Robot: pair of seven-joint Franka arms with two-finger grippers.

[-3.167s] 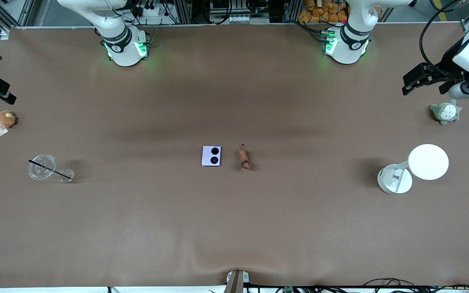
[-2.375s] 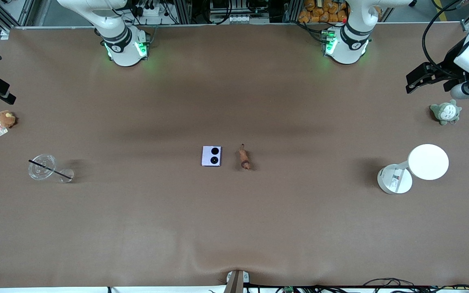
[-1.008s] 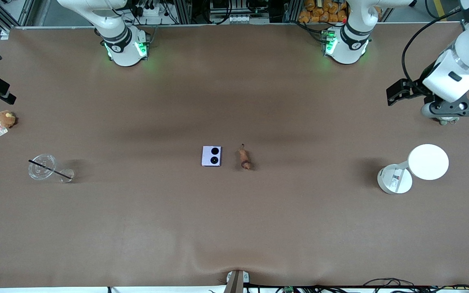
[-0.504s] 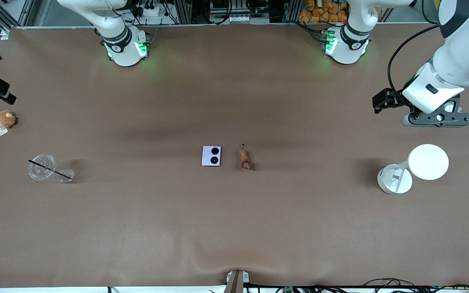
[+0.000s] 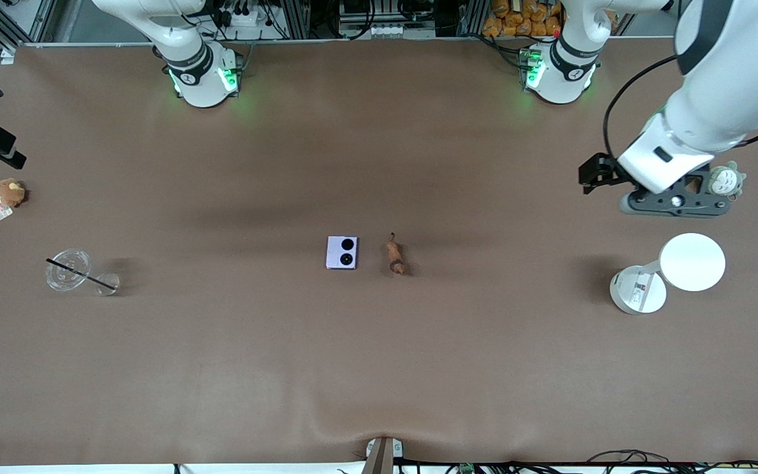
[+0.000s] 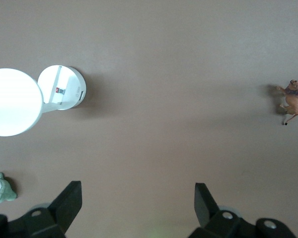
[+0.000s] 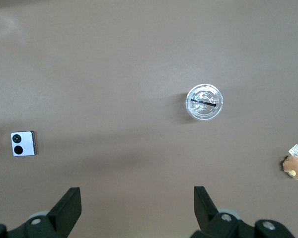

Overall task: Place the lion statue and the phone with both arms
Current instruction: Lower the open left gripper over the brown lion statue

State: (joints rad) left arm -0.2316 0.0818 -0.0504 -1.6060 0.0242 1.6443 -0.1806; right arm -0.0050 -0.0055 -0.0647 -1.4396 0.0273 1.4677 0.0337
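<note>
lying mid-table, the phone (image 5: 342,253) has the lion statue (image 5: 394,257) just beside it toward the left arm's end. the left wrist view alone shows the lion's (image 6: 291,101) legs and mane; its long axis runs toward the front camera, darker head end nearer. the left gripper (image 6: 136,198), jaws apart, hangs beside the grey-green plush (image 5: 725,179), above the white lamp (image 5: 672,270). the right gripper (image 7: 136,201), jaws apart, waits over the clear cup (image 7: 204,102) and brown plush (image 7: 295,166).

No legible text in any view. White lamp base (image 5: 638,289) carries a small label with a red mark; print unreadable. Brown plush (image 5: 8,192) has a tag, also unreadable.
</note>
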